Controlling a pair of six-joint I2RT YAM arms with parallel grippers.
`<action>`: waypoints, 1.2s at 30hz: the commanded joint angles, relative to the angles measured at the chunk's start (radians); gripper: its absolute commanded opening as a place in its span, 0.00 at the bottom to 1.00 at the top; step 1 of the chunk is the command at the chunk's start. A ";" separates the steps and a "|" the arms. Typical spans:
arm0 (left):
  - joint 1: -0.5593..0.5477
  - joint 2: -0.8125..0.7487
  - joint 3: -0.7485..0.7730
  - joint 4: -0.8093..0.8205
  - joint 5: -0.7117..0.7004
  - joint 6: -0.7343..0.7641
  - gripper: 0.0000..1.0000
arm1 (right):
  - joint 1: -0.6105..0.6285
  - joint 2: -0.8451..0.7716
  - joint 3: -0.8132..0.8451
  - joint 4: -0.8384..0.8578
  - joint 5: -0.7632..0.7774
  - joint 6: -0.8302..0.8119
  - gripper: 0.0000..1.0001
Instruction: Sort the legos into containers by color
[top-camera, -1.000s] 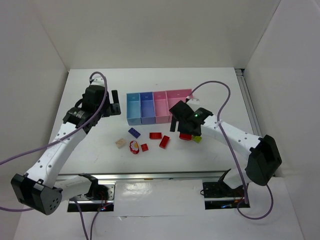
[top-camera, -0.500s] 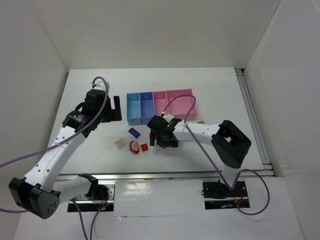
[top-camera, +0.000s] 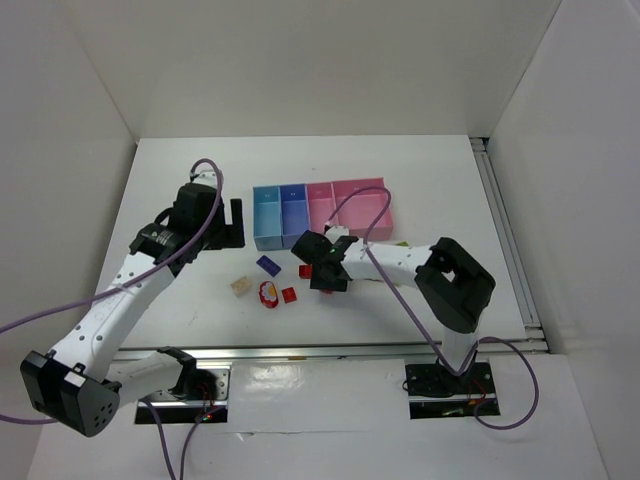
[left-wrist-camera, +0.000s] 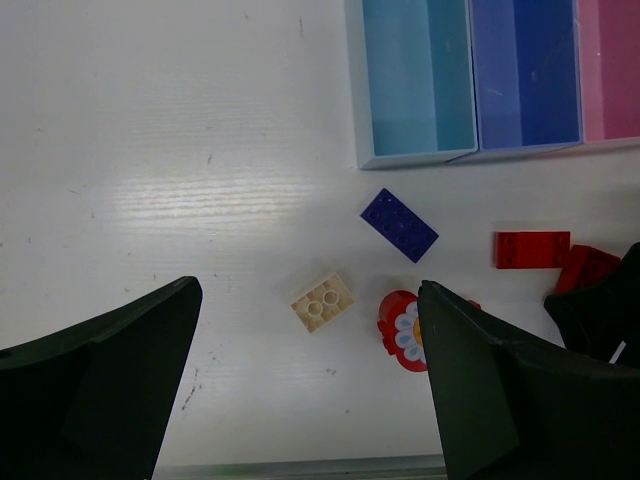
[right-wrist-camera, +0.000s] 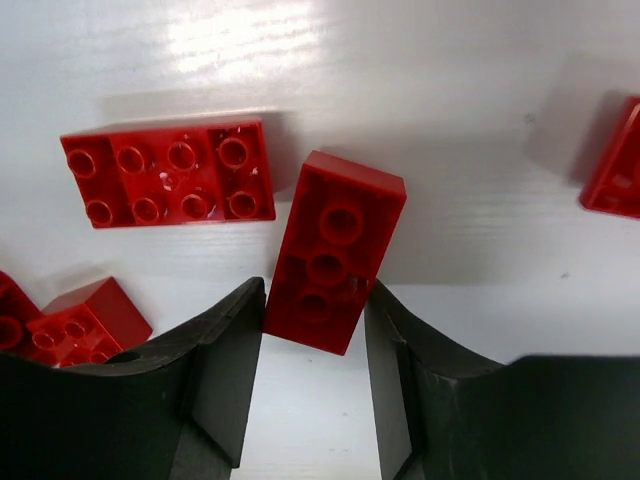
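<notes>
My right gripper (top-camera: 325, 272) (right-wrist-camera: 312, 295) is down at the table, shut on a red brick (right-wrist-camera: 335, 250) that lies studs-down between its fingers. A longer red brick (right-wrist-camera: 168, 172) lies just beyond it and a small red one (right-wrist-camera: 85, 320) to the left. My left gripper (top-camera: 235, 222) (left-wrist-camera: 308, 300) hangs open above the table, holding nothing. Below it lie a purple-blue brick (left-wrist-camera: 399, 225), a tan brick (left-wrist-camera: 322, 302) and a rounded red-and-white piece (left-wrist-camera: 403, 330). The containers stand in a row: light blue (top-camera: 267, 215), darker blue (top-camera: 294, 212), pink (top-camera: 321, 208), wider pink (top-camera: 362, 205).
A small red brick (top-camera: 289, 294) lies beside the red-and-white piece (top-camera: 268, 293). White walls close in the table on three sides. A metal rail (top-camera: 320, 350) runs along the near edge by the arm bases.
My right arm swung left from the bricks near the wide pink bin to the middle cluster, and its jaws closed on a red brick. The left arm barely shifted.
</notes>
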 joint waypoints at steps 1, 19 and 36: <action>-0.004 0.002 0.001 0.016 -0.010 -0.012 1.00 | -0.001 -0.023 0.056 -0.035 0.106 0.016 0.48; -0.058 0.094 0.039 -0.125 -0.002 -0.178 1.00 | -0.394 -0.101 0.353 -0.047 0.121 -0.315 0.39; -0.267 0.095 -0.131 -0.103 0.147 -0.301 0.88 | -0.434 -0.011 0.377 0.008 0.070 -0.409 0.85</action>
